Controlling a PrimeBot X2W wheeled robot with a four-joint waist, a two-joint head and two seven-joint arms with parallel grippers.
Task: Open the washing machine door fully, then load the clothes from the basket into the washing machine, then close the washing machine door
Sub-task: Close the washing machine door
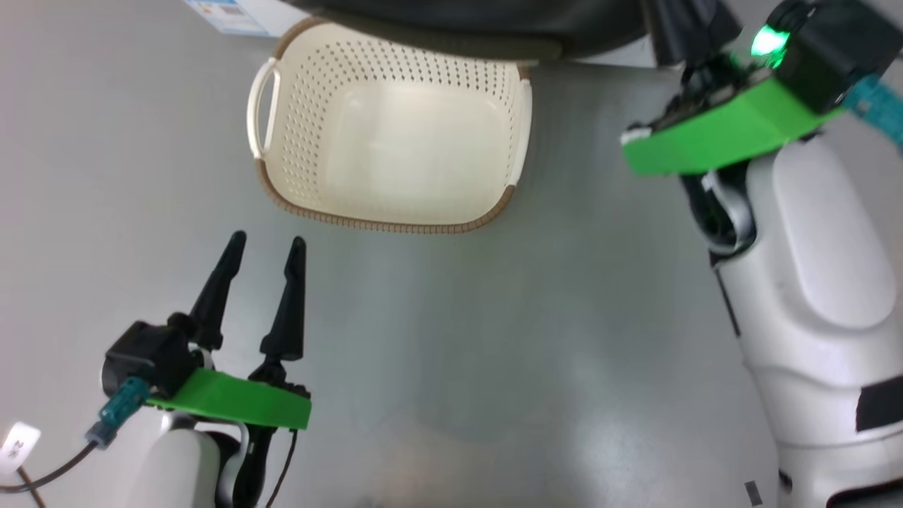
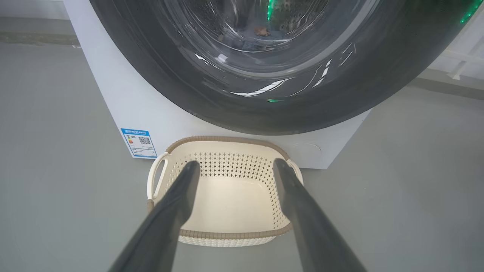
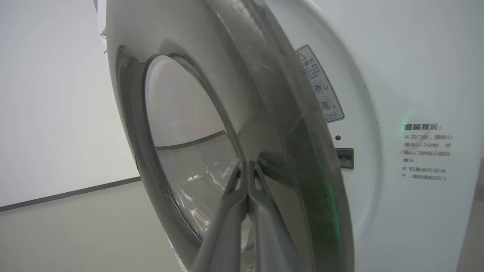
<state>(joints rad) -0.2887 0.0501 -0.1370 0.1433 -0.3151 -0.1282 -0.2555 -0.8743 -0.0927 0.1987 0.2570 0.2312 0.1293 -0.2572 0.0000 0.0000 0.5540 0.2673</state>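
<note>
Basket point(image 1: 317, 106) on glossy grey floor point(image 1: 494, 339), white wall point(image 3: 56, 94)

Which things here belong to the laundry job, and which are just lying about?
Job: washing machine; washing machine door; basket, empty; clothes, dimly seen behind the door glass; right gripper, fingers shut at the door; left gripper, open.
Lying about: blue label on the machine; warning sticker; grey floor.

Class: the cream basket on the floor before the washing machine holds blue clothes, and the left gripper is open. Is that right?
No: the basket is empty, as the head view shows. It does sit before the washing machine, and the left gripper is open.
</note>
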